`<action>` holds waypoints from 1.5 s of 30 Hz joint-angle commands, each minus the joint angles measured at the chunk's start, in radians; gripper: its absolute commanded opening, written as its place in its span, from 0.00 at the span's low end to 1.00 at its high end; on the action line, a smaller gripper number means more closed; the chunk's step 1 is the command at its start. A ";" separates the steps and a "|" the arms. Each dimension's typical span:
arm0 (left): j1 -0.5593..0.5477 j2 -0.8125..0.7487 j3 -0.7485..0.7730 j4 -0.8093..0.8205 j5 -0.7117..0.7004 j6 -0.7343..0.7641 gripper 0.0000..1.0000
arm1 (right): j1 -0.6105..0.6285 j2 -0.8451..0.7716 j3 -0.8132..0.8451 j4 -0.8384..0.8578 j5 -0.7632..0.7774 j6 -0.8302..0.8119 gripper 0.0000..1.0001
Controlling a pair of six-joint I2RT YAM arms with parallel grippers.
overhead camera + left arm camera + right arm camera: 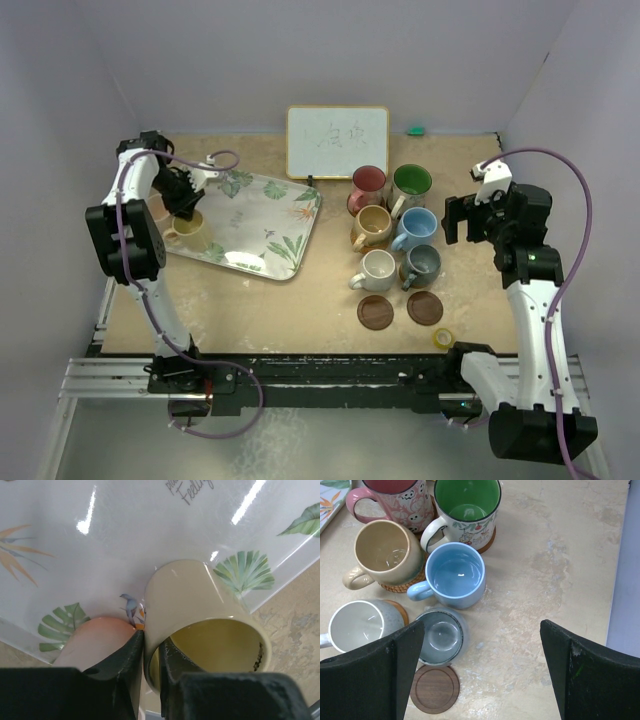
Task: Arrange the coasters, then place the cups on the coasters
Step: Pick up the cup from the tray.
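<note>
Beige speckled worktop (300, 300): nearest lie two bare dark coasters (375, 312), then six empty mugs (455, 575) below the right gripper (481, 630), its jaws spread wide. The left wrist and top external views show the left gripper (152, 655) clamped on the yellow mug (195, 605) rim, on the leaf-print tray (150, 530) lettered "Feeling".

White arms (533, 305), black joints (125, 245) and claws (480, 630), trailing purple cables (588, 215).
</note>
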 commanded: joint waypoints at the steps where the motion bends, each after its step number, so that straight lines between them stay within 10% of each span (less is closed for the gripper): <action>1: -0.037 -0.045 -0.050 0.019 0.037 -0.129 0.11 | -0.005 -0.002 0.000 0.033 0.012 -0.015 1.00; 17: -0.232 -0.258 -0.303 0.295 -0.030 -0.705 0.11 | -0.005 -0.003 -0.001 0.030 0.003 -0.015 1.00; 31: -0.245 -0.322 -0.380 0.334 -0.065 -0.807 0.25 | -0.005 -0.013 -0.002 0.032 -0.017 -0.012 1.00; 45: -0.276 -0.338 -0.419 0.387 -0.091 -0.838 0.03 | -0.004 0.042 0.049 0.017 -0.098 0.032 1.00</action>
